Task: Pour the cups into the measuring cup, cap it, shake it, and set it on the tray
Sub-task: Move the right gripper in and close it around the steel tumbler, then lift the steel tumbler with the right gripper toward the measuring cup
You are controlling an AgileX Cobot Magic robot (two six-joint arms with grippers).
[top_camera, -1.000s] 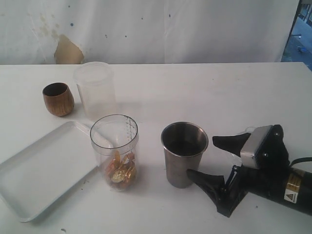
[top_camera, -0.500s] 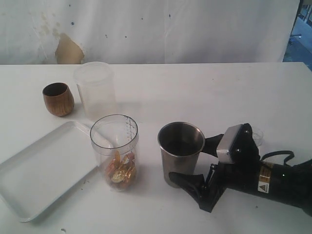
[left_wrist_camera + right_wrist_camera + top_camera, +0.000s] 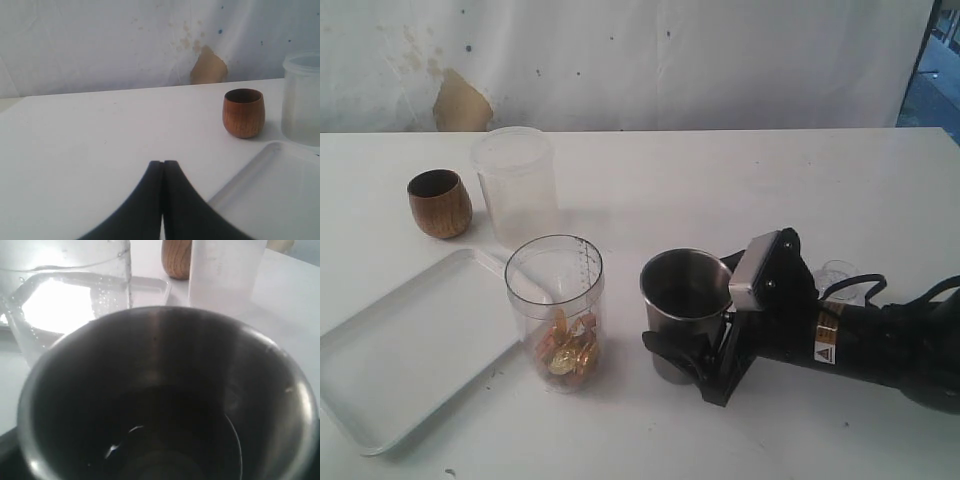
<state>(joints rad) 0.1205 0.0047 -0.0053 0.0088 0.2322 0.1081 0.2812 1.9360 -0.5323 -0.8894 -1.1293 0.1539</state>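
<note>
The steel tumbler [image 3: 686,300] stands upright right of centre. My right gripper [image 3: 685,312] is open and straddles it, near finger [image 3: 670,355] against its front, far finger mostly hidden behind it. Up close, the tumbler [image 3: 160,365] fills the right wrist view and its dark inside shows no clear contents. The clear measuring cup [image 3: 556,300] stands to its left, with gold-wrapped pieces [image 3: 565,350] at the bottom. The brown wooden cup [image 3: 439,203] [image 3: 243,113] stands at the back left. The white tray [image 3: 400,360] lies at the front left. My left gripper [image 3: 163,164] is shut and empty, low over the table near the tray's edge [image 3: 250,175].
A frosted plastic container [image 3: 516,185] [image 3: 301,100] stands behind the measuring cup, beside the wooden cup. A small clear round thing [image 3: 840,272] lies on the table behind my right arm. A white backdrop with a brown patch [image 3: 458,105] closes the far side.
My right gripper has slid left across the table until its open jaws came round the steel tumbler. The tumbler shifted slightly left. Nothing else moved.
</note>
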